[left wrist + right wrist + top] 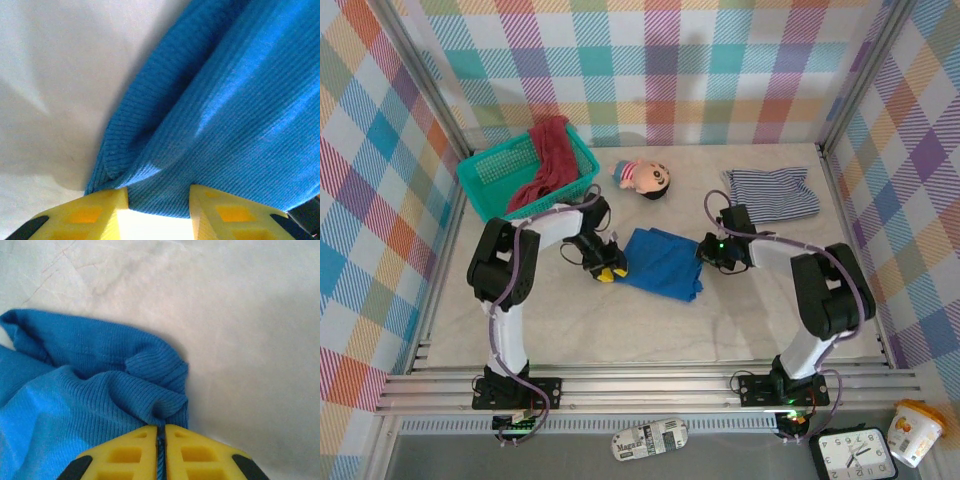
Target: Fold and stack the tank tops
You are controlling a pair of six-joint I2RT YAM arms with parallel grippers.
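The bright blue tank top (663, 262) lies roughly folded in the middle of the table. My left gripper (608, 270) is at its left edge. In the left wrist view the yellow fingers (107, 205) stand apart, with the blue top's ribbed edge (225, 110) lying across the gap between them, not pinched. My right gripper (708, 250) is at the top's right edge, shut (161, 429) on a fold of the blue cloth (90, 390). The navy-and-white striped tank top (772, 192) lies folded at the back right. The dark red tank top (548, 160) hangs over the teal basket.
The teal mesh basket (485, 185) stands at the back left. A big-headed doll (645, 178) lies behind the blue top. Plaid walls close in three sides. Metal rails (640, 385) run along the near edge.
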